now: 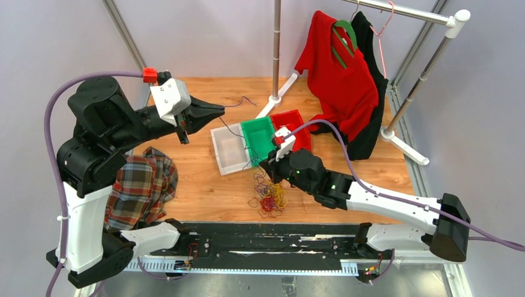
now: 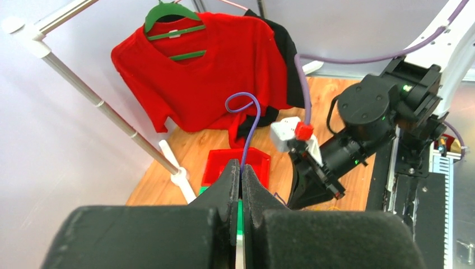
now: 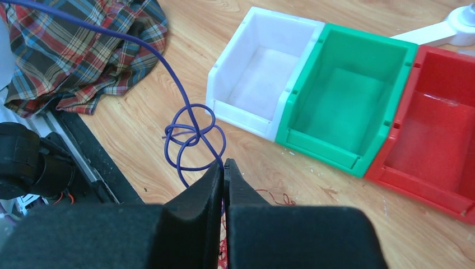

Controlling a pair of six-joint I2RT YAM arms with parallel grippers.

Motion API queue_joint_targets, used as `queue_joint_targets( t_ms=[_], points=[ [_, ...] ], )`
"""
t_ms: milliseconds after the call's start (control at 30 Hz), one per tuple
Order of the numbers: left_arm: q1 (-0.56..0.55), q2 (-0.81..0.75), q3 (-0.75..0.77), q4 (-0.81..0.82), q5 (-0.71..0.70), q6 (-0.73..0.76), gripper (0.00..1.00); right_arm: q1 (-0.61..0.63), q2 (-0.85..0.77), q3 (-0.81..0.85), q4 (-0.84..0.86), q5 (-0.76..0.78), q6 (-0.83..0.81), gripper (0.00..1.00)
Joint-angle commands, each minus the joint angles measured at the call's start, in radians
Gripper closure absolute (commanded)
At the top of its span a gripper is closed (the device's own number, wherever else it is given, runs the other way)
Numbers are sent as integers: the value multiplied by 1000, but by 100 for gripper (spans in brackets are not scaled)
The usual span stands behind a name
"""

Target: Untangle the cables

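A tangle of thin yellow, red and purple cables (image 1: 268, 197) lies on the wooden table in front of the bins. One purple cable (image 3: 193, 134) runs out of it, knotted into a few small loops. My right gripper (image 3: 223, 164) is shut on this cable just below the knot, well above the table near the tangle (image 1: 265, 166). My left gripper (image 1: 221, 112) is raised at the left and is shut on the same purple cable (image 2: 250, 126), whose free end curls above the fingertips (image 2: 242, 168). A red strand (image 3: 278, 197) lies on the wood beside the right fingers.
White bin (image 1: 228, 150), green bin (image 1: 259, 137) and red bin (image 1: 296, 124) stand side by side behind the tangle. A plaid shirt (image 1: 142, 185) lies at the left. A red T-shirt (image 1: 339, 77) hangs from the clothes rack (image 1: 402, 11) at the back right; a rack foot (image 1: 275, 99) rests behind the bins.
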State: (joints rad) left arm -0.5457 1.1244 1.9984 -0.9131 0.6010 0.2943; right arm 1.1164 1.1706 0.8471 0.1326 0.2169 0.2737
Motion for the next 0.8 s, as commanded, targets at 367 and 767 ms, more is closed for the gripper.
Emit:
queue_joint_targets(
  t_ms=[367, 767],
  points=[
    [-3, -89, 104, -110, -477, 382, 100, -83, -304, -176, -155, 222, 26, 100],
    [-3, -82, 162, 75, -745, 475, 100, -104, -396, -209, -284, 257, 65, 100]
  ],
)
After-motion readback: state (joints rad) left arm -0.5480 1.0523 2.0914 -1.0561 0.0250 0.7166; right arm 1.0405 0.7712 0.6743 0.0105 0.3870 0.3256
